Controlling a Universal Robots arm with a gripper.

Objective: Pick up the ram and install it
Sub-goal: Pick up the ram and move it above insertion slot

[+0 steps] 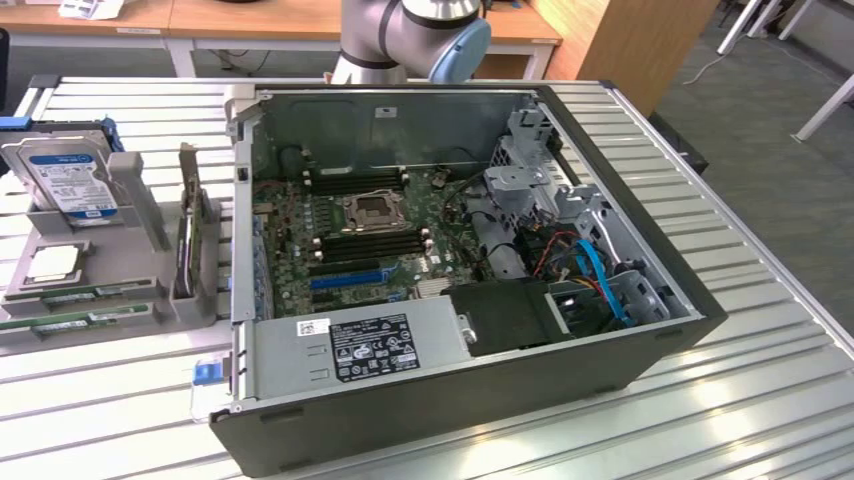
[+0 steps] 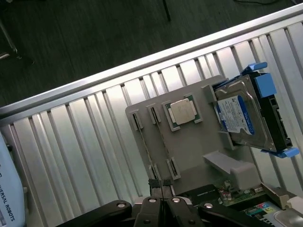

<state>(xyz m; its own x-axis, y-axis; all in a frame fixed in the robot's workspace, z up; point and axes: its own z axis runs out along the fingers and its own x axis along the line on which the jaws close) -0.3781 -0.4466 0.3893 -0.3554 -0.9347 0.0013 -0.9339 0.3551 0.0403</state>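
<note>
Slatted metal table (image 1: 747, 400) carries an open PC case (image 1: 441, 430) and, just beside it, a grey holder (image 1: 140, 215). The ram (image 1: 83, 293) is seated in slots at the holder's end, far from the hard drive (image 1: 67, 180) and w/ the CPU (image 1: 54, 262) between. The gripper (image 2: 161, 185) is seen over the holder, apart from it, jaws fully closed, nothing gripped. The ram is judged light, thin and stiff but fragile. Chips & contacts are best avoided; hold is best taken on the long edges, approx. mid-length, w/ modest force.
</note>
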